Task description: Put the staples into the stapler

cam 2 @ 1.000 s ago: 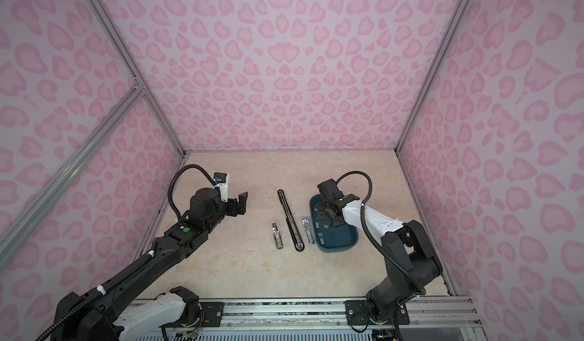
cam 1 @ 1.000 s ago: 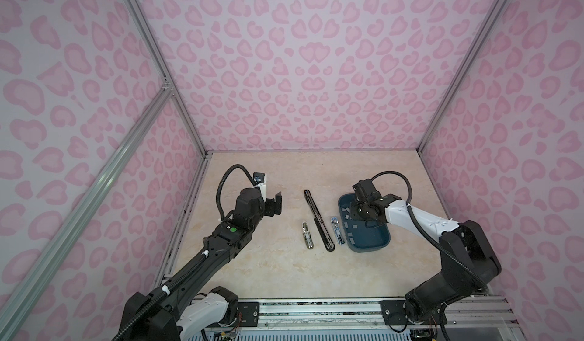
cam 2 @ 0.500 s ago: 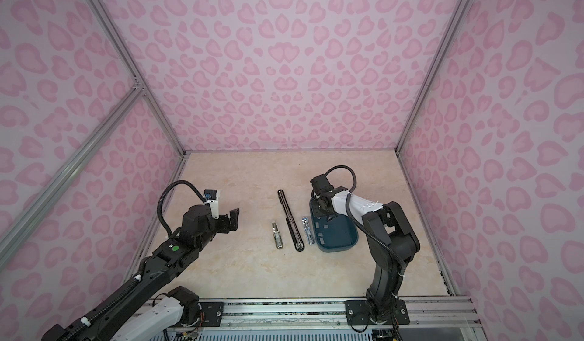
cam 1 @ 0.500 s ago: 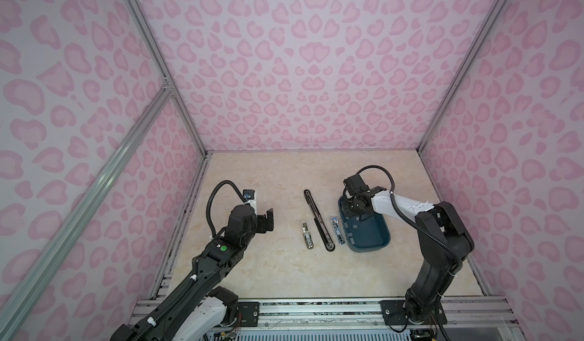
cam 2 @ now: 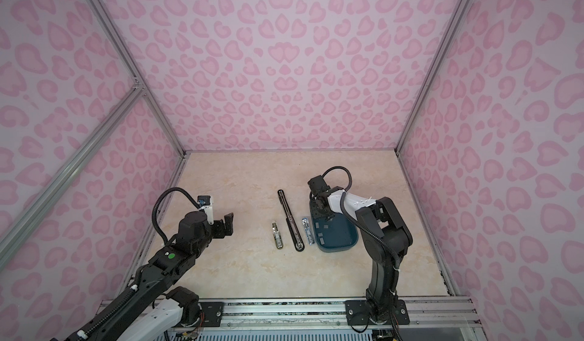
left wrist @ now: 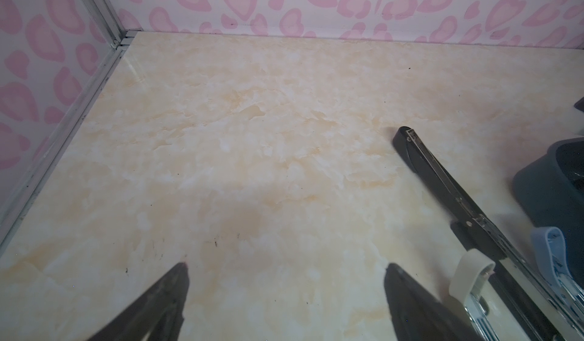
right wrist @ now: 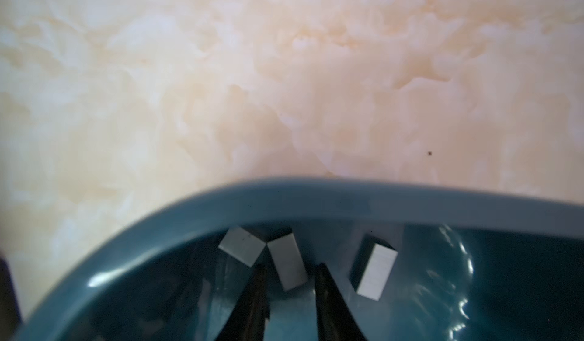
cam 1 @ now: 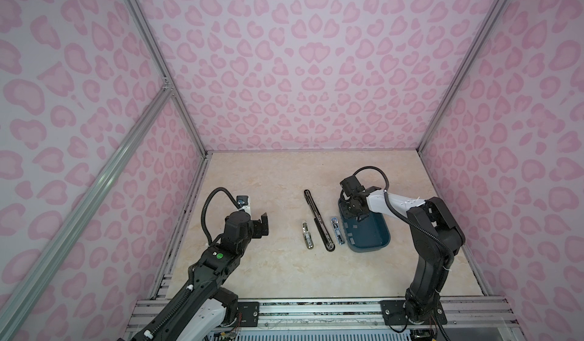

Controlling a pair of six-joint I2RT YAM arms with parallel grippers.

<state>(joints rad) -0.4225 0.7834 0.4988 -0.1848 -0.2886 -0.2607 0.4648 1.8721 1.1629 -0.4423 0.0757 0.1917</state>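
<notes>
Far left, the left gripper [cam 1: 263,226] is hanging above bare marble table [cam 1: 271,270], jaws spread wide and holding nothing; in its wrist view both fingertips [left wrist: 180,268] are showing with only tabletop between them. Moving right, a small white stapler [cam 1: 307,235] is lying flat, long axis running far-to-near. Just beside it a long black stapler [cam 1: 317,219] is lying opened out flat, its long axis also far-to-near, the near end drifting slightly right. Next comes a small blue stapler [cam 1: 337,230], parallel to the other two and sitting just beside the left wall of a teal tray [cam 1: 374,246]. The staples [cam 1: 353,227] are lying loose on the tray floor as short pale strips, pointing different ways; their headings are too small to read in both top views. The right gripper [right wrist: 290,271] is reaching down into the tray's far end. Its wrist view is showing three strips near the curved rim: one is lying between the fingers [right wrist: 322,279], long axis roughly along them and a little slanted, and the two strips either side are angling away. The jaws are drawn narrow but parted, with tray floor showing on each side of that strip, so nothing is clamped.
</notes>
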